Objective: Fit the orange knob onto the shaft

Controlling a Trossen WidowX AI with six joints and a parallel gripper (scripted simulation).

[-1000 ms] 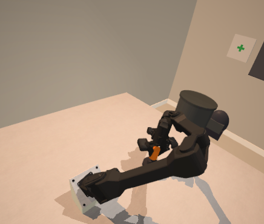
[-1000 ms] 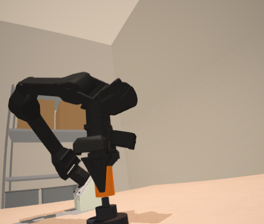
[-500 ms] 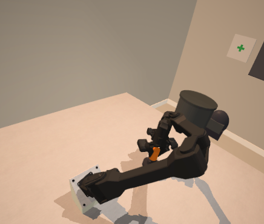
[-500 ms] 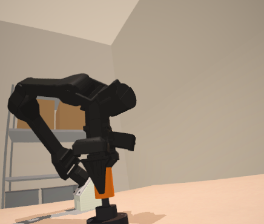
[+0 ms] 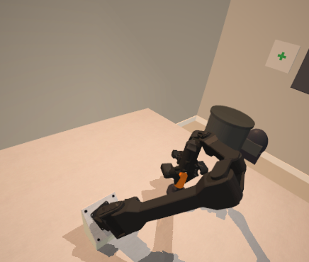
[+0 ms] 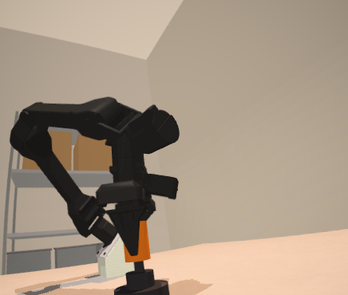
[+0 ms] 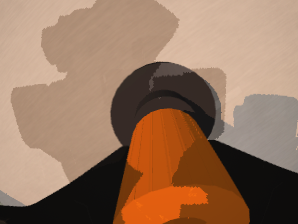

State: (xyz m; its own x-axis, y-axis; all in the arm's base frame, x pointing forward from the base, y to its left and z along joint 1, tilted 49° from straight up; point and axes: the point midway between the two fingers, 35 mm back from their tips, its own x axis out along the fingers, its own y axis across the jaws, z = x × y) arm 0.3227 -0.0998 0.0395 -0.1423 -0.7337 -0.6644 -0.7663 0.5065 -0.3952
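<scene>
One long, dark, jointed arm reaches across the pale pinkish table top in our top view, its foot on a pale block-shaped base with dark bolt heads. Beyond the forearm we see our black parallel-jaw gripper with the orange tapered knob at its fingers, and part of the dark round pedestal below. A dark grey cylinder stands past the arm, and a white card with a green cross is on the wall.

From the exterior view, our gripper points downward, pinching the knob. The knob is nearly upright, its wide end down, above the stepped pedestal; the dark shaft shows between them, so we have the knob off the pedestal. Behind the arm, a grey metal shelf rack bears brown boxes.

Through the wrist view, we see the ribbed knob between our two black fingers, overlapping the round pedestal. We cannot tell how the flat sides line up.
</scene>
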